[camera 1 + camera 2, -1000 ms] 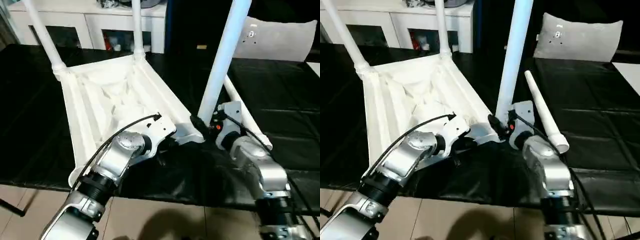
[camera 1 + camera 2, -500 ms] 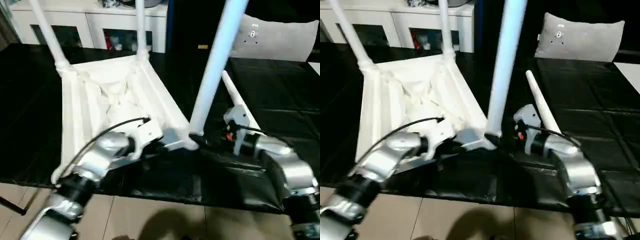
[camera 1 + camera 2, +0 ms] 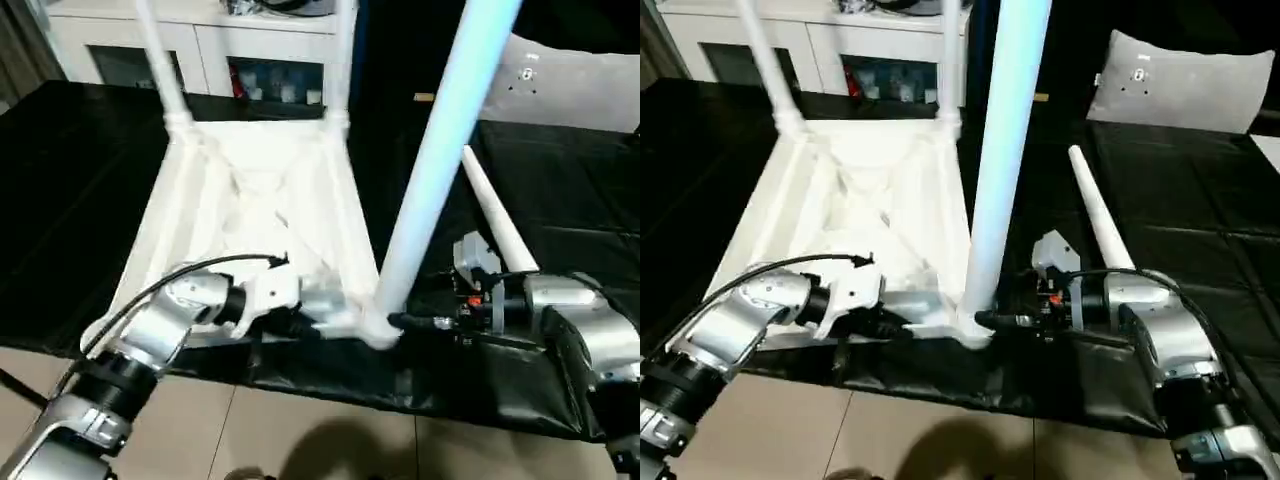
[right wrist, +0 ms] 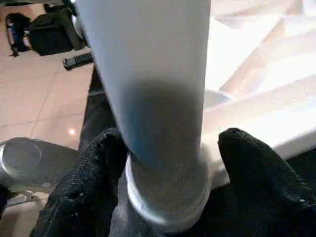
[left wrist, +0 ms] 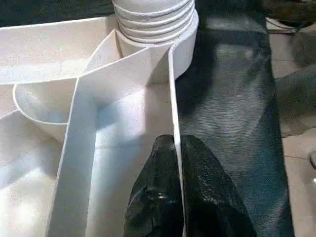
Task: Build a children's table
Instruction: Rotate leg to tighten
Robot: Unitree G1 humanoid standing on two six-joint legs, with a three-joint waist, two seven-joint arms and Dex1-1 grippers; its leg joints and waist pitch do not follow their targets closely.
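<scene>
The white table top [image 3: 250,200] lies upside down on the black-covered bench, ribs facing up. Two legs [image 3: 160,60] [image 3: 345,50] stand in its far corner sockets. A third leg [image 3: 440,150] stands in the near right socket [image 5: 153,29]. My right gripper [image 3: 395,322] reaches in from the right and is shut on that leg's foot [image 4: 163,98], one finger on each side. My left gripper [image 5: 173,148] is pinched shut on the top's near rim wall [image 5: 173,98], just left of that socket. The fourth leg [image 3: 495,215] lies loose on the bench behind my right forearm.
A white cabinet with glass doors [image 3: 260,50] stands behind the bench. A pale cushion-like panel [image 3: 570,85] rests at the back right. The bench's near edge [image 3: 330,385] runs just below the grippers, with tiled floor beneath. A dark bag [image 4: 49,32] sits on the floor.
The view has shifted. My right arm has swung out to the right and its gripper has moved to the standing leg's foot. The left gripper stays on the near rim.
</scene>
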